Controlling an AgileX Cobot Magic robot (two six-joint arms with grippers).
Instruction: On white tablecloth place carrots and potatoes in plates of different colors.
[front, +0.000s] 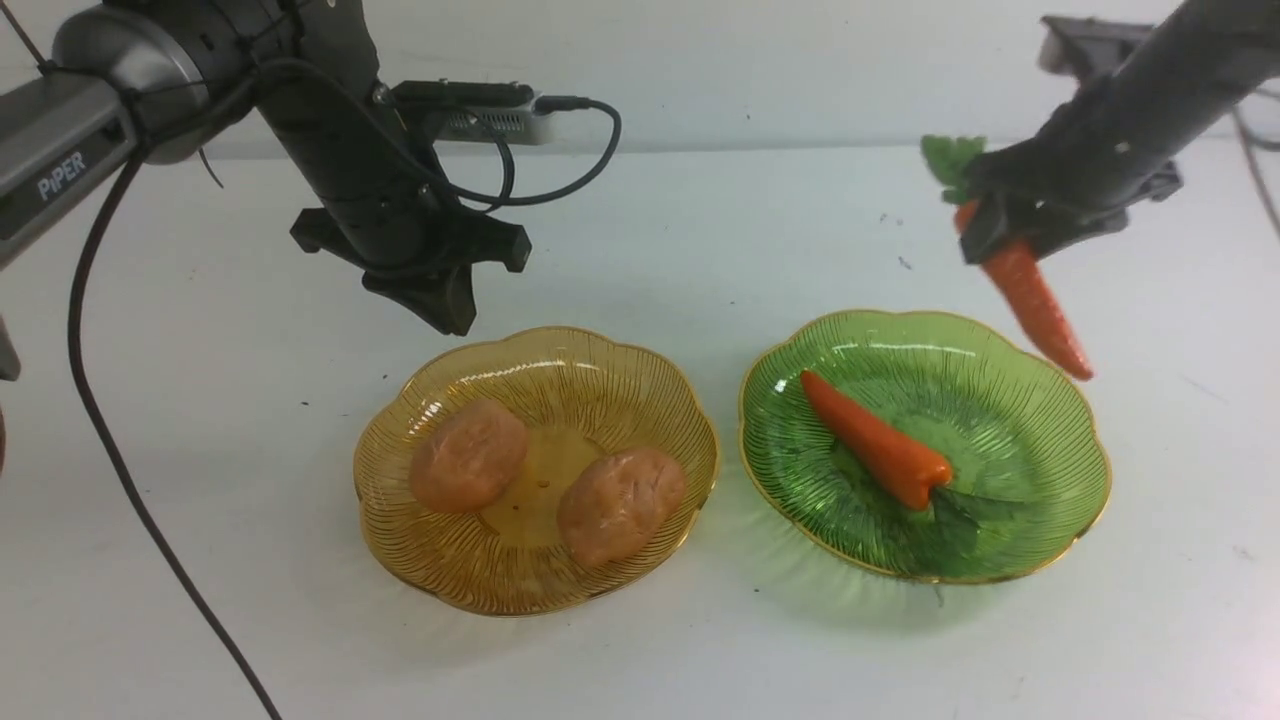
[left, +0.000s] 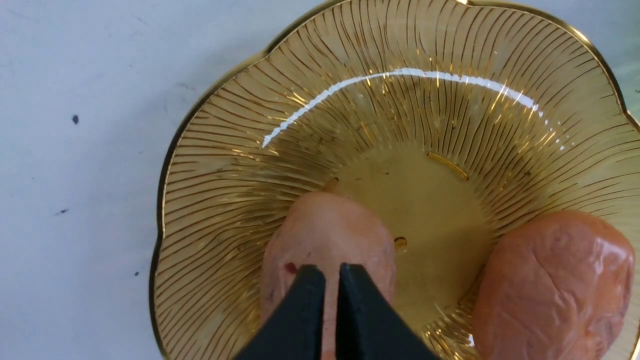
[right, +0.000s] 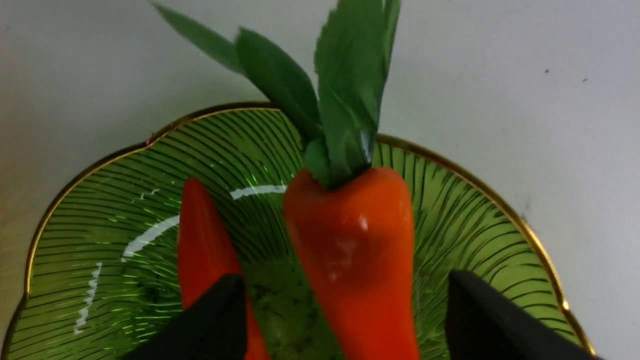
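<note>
On the white tablecloth (front: 700, 230), the amber plate (front: 585, 375) holds two potatoes (front: 468, 455) (front: 620, 503). The green plate (front: 1040, 440) holds one carrot (front: 875, 450). My right gripper (front: 1000, 235) is above the green plate's far right rim. A second carrot (front: 1035, 305) hangs tip down between its jaws. In the right wrist view the gripper (right: 346, 277) is open, with gaps on both sides of this carrot (right: 350, 250). The lying carrot (right: 202, 240) and green plate (right: 125, 200) show below. My left gripper (front: 450, 310) is shut and empty above the amber plate (left: 400, 110). In its wrist view the gripper (left: 332, 272) is over one potato (left: 325, 235), beside the other (left: 550, 285).
A black cable (front: 120, 440) hangs from the left arm down to the front of the table. The two plates stand side by side, nearly touching, in the middle. A few dark specks (front: 903, 263) mark the cloth.
</note>
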